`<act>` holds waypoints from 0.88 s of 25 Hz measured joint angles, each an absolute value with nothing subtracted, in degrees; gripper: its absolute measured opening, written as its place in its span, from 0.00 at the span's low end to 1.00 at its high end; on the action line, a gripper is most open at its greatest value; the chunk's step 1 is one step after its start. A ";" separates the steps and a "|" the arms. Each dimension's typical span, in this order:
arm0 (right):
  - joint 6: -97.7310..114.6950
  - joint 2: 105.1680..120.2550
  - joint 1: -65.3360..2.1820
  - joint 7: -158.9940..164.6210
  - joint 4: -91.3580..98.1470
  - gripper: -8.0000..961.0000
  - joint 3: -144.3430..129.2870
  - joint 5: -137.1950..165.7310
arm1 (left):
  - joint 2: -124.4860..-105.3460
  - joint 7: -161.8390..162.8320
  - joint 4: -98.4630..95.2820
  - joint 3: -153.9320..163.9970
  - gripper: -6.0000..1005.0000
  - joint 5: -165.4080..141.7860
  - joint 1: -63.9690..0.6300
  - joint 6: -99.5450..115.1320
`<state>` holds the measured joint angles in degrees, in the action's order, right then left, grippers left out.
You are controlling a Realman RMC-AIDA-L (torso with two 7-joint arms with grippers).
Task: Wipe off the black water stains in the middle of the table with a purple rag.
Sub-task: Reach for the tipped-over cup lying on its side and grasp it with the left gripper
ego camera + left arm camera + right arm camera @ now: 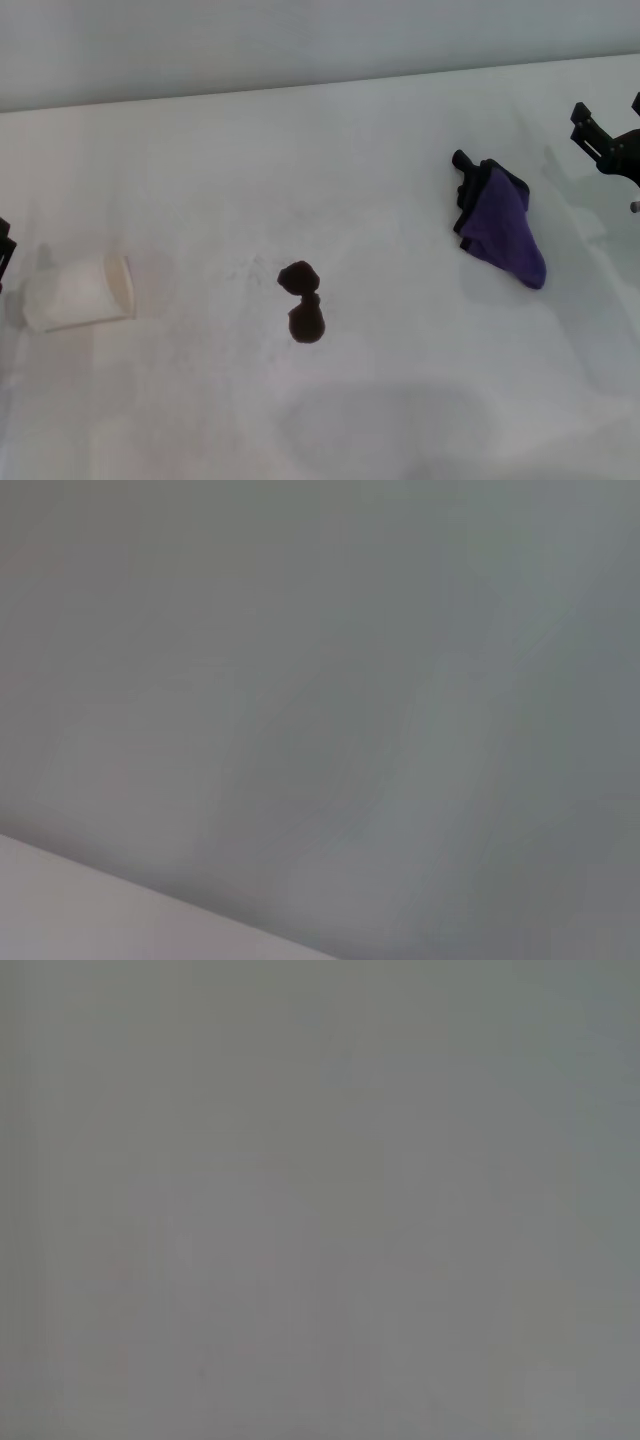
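Right end effector [607, 140], fingers spread and empty, hovers beside the purple rag [505, 227]; a shallow pinch could catch only its edging and drop it short of the black water stains [303, 302].

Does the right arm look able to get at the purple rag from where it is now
Probably yes. The right gripper hangs at the table's right edge, near the purple rag, and nothing lies between them; the rag lies uncovered.

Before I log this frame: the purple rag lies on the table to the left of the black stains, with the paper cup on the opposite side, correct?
Not quite: in the head view the purple rag lies right of the black stains on the table. The paper cup is on the opposite side, left.
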<state>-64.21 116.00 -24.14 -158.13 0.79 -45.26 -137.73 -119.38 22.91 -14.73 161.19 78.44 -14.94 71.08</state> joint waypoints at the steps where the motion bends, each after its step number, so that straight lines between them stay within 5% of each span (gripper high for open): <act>1: -64.26 116.00 -24.14 -158.12 0.78 0.91 -45.26 -137.73 | -119.36 23.34 -14.80 161.06 0.77 78.48 -14.91 71.11; 5: -64.39 116.01 -24.16 -158.05 0.79 0.91 -45.26 -137.73 | -119.35 26.38 -15.03 160.88 0.88 78.87 -14.85 71.04; 22: -64.43 115.99 -23.82 -157.87 0.80 0.91 -45.35 -137.55 | -118.38 46.18 -4.55 161.27 0.89 68.30 -19.32 74.77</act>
<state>-64.43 115.99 -23.82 -157.87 0.80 -45.35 -137.55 -118.38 46.18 -4.55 161.27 68.30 -19.32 74.77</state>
